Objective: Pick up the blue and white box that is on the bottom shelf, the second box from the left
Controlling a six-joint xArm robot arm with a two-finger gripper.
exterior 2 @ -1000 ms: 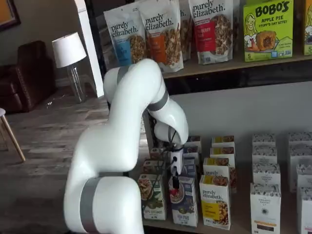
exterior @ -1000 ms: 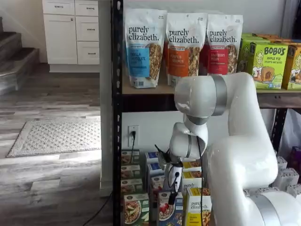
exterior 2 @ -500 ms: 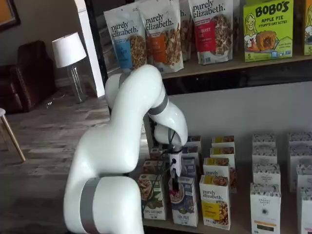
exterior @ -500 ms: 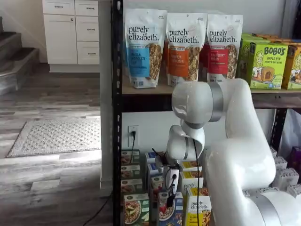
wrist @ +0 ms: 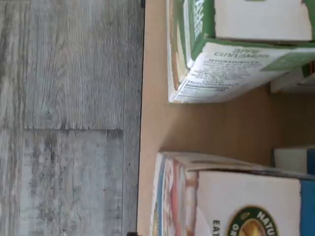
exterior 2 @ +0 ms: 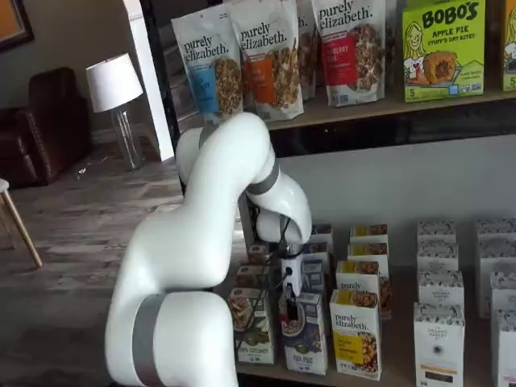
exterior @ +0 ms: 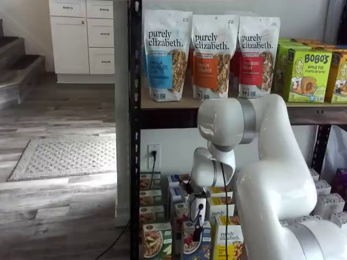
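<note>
The tall blue and white cardboard cereal box (exterior 2: 305,339), with its picture of a bowl and red berries, stands upright at the front edge of the bottom shelf (exterior 2: 387,375) of the black metal-post rack. It sits between the green cereal-bowl box (exterior 2: 251,324) and the yellow "purely elizabeth" box (exterior 2: 356,332), near both but touching neither as far as I can tell. In both shelf views the white-bodied gripper with black fingers (exterior 2: 289,308) hangs straight over this blue and white box, fingertips down at or just past its white top edge. The same is seen in a shelf view where the gripper (exterior: 197,230) overlaps the box's (exterior: 196,244) upper front.

The fingers show only as a dark, narrow shape against the packaging, but they are spread; whether they already touch the cardboard cannot be told.

The box's long axis runs vertically, in line with the gripper, so it lies directly below the fingers. The wrist view looks down on the box's white top panel (wrist: 241,201), with the green box's side (wrist: 231,69) well apart across bare tan shelf board (wrist: 152,118). The move ahead looks like a short, straight descent, then a pinch across the thin top.
</note>
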